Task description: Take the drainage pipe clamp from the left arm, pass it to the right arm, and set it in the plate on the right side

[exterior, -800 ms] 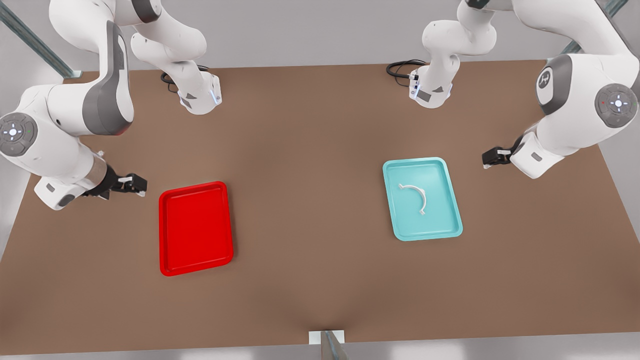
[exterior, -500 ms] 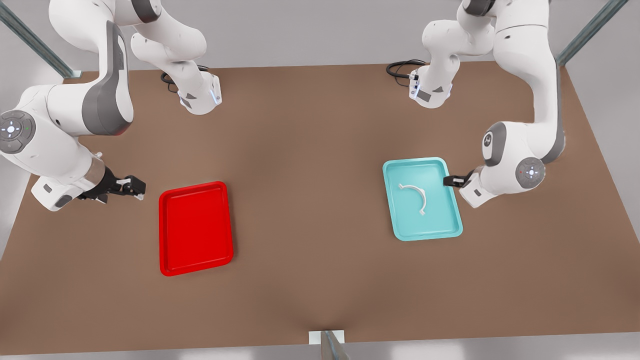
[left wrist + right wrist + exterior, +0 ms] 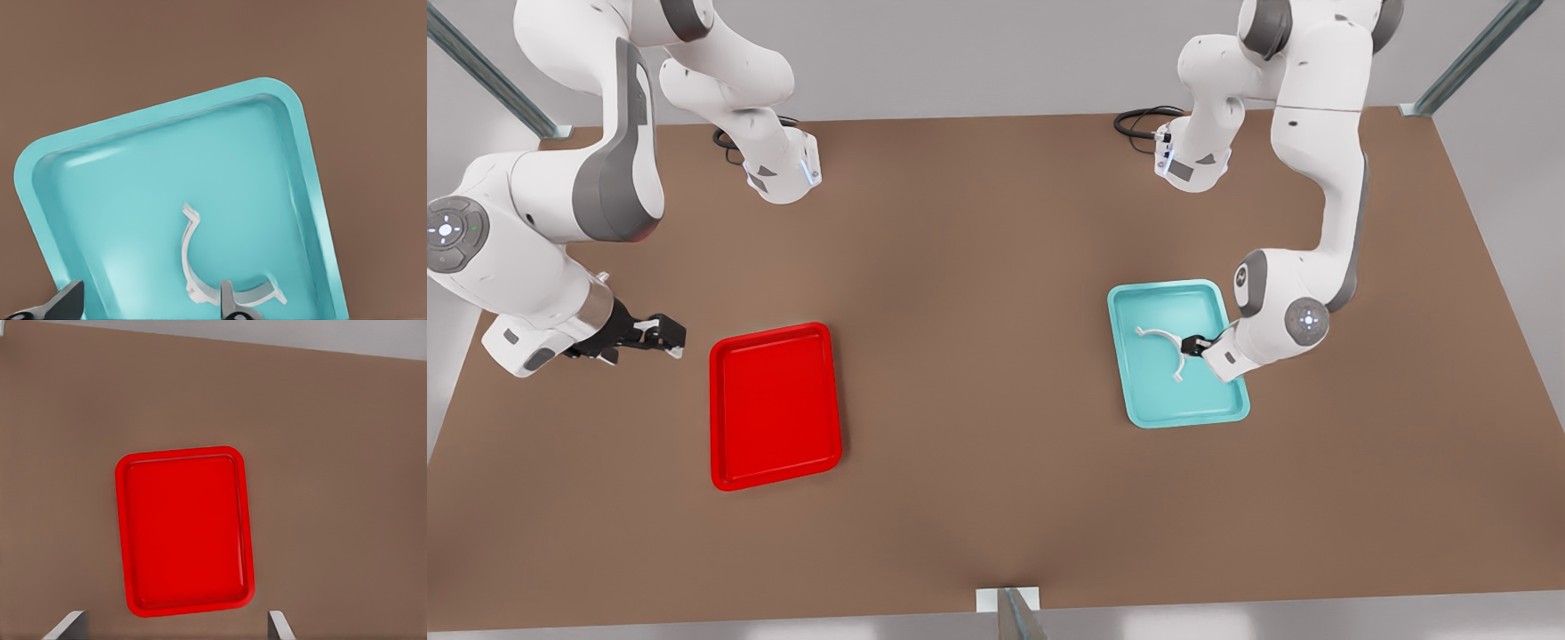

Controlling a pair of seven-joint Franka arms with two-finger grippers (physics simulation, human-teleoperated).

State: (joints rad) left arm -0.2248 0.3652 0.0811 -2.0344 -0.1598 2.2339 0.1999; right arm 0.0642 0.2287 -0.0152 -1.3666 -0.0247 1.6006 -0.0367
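The white drainage pipe clamp [image 3: 1162, 332] [image 3: 188, 253] lies flat in the teal tray [image 3: 1209, 307] [image 3: 133, 200] on the front view's right. My left gripper [image 3: 1190, 344] [image 3: 147, 303] is low over that tray, open, with one fingertip [image 3: 227, 300] right at the clamp's arc and the other out over the tray's rim. The red plate [image 3: 774, 404] [image 3: 183, 533] sits empty on the front view's left. Beside it, nearer the table's edge, my right gripper [image 3: 660, 336] [image 3: 175, 627] waits open above the brown table.
Both arm bases [image 3: 783, 173] [image 3: 1192, 164] stand at the back of the table, each with a black cable [image 3: 1138, 120] coiled nearby. A metal post [image 3: 1009, 613] rises at the front edge. Bare brown tabletop [image 3: 978, 356] stretches between the two trays.
The left arm has swung in from the table's edge on the front view's right and dropped over the teal tray, bringing its gripper to the clamp. The right arm barely shifted.
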